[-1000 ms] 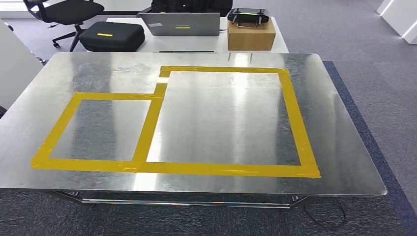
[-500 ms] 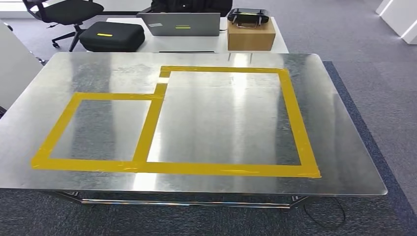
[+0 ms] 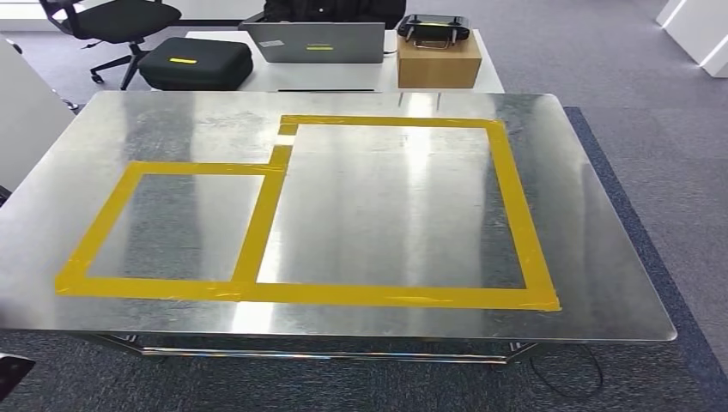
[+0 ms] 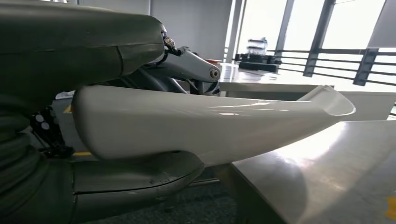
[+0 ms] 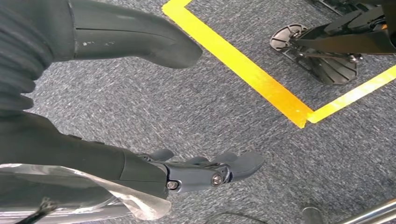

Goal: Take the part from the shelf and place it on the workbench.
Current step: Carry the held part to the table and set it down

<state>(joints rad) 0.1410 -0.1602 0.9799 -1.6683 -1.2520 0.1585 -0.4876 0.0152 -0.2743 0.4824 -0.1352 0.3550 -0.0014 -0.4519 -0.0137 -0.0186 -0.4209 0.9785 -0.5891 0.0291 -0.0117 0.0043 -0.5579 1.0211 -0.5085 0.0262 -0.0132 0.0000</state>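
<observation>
My left hand's fingers (image 4: 196,65) grip the white part (image 4: 210,123), whose corner has newly appeared lower left beside the bench (image 3: 360,206); right fingers (image 5: 205,170) hang spread.

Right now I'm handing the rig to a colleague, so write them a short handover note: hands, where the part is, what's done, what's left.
Left hand: grips the white part, a long glossy piece, held beside the near edge of the metal workbench, not yet over it.
Right hand: holds nothing, fingers apart, hanging low over the grey carpet beside yellow floor tape.
Done: the part is in hand and the robot faces the workbench.
Left: carry the part over the workbench, probably into one of the yellow taped rectangles, set it down and let go. Nothing lies on the workbench yet.
</observation>
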